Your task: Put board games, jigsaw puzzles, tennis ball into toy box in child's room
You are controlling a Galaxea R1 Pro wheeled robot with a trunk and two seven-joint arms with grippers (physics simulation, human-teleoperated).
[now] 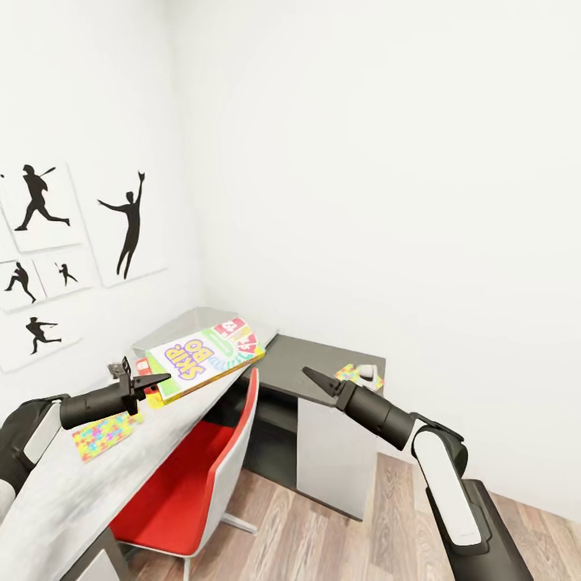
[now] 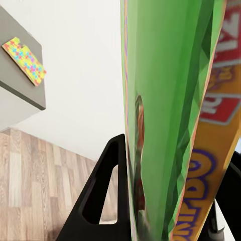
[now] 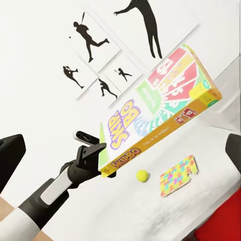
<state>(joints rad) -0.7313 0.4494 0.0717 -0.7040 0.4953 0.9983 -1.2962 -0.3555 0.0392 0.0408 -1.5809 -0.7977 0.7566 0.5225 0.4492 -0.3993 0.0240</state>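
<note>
Gripping the larger board game (image 1: 206, 357) by one short edge, the left gripper (image 1: 150, 382) has its fingers (image 2: 103, 193) closed against the box and holds it in the air above the white table (image 1: 56, 500), tilted, with the far end over the toy box (image 1: 187, 320). Under the lifted box lie the tennis ball (image 3: 142, 175) and one jigsaw puzzle (image 3: 178, 175), both on the table. This jigsaw puzzle (image 1: 104, 436) lies on the table just beside the left arm. Another puzzle (image 1: 353, 374) rests on the lower dark unit (image 1: 311, 361) joined to the table. The right gripper (image 1: 320, 379) hangs over this unit with nothing in it; I cannot tell how wide it stands. A red chair (image 1: 181, 492) is pushed to the table.
</note>
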